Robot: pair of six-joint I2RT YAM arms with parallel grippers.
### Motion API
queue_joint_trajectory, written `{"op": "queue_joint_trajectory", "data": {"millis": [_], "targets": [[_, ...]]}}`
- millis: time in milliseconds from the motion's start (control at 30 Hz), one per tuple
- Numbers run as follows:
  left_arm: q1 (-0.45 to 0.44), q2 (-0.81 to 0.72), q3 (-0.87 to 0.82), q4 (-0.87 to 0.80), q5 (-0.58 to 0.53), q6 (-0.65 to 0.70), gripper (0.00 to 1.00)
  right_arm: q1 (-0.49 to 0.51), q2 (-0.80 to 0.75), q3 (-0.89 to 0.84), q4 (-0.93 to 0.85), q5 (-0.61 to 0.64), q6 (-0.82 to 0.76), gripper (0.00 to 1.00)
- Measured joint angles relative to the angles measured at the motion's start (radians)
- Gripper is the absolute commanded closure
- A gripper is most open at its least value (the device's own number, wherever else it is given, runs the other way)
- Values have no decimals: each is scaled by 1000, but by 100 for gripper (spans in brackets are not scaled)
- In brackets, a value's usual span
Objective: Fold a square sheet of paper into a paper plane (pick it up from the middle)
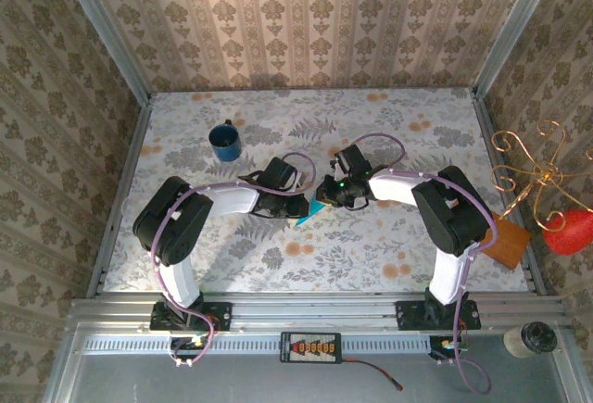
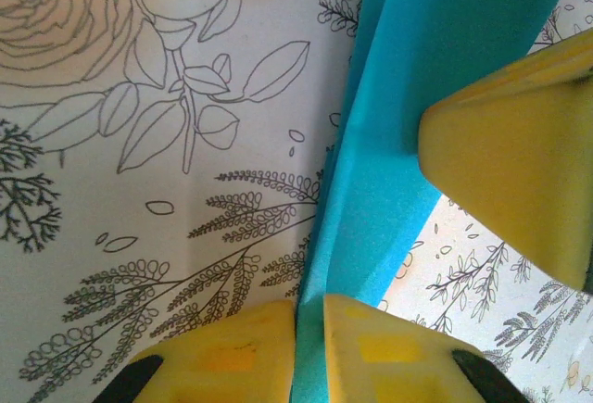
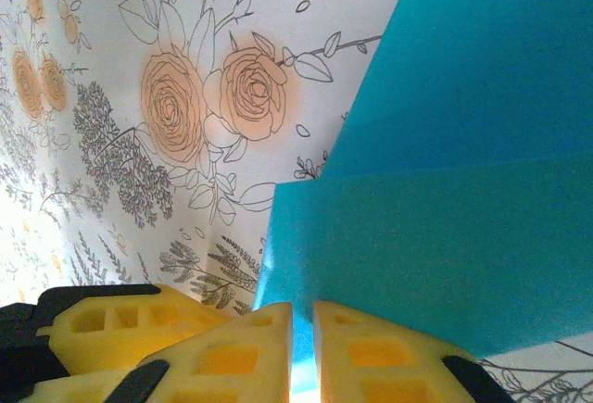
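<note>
Top external: one turquoise paper (image 1: 311, 212), one mug (image 1: 224, 141)

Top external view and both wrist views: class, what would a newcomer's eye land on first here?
The bright turquoise paper, already creased, is over the middle of the table, where the two arms meet. Up close, the left gripper and the right gripper each pinch it between yellow fingers. A dark blue mug stands apart at the far left of the flowered table.

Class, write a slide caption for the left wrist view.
Left gripper pinching the folded blue paper over a floral table.
</note>
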Motion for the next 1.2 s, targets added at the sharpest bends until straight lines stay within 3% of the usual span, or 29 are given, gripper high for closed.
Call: {"op": "queue_joint_trajectory", "data": {"millis": [800,1033,1200], "targets": [[0,-3,0,-2,0,0,84,0,85,93,-71,6,-31,86],[5,-77,-2,-88,-31,0,71,0,85,95,-79,8,-48,86],[28,-180,-2,-100,-34,-1,69,0,85,95,-78,8,-48,86]]}}
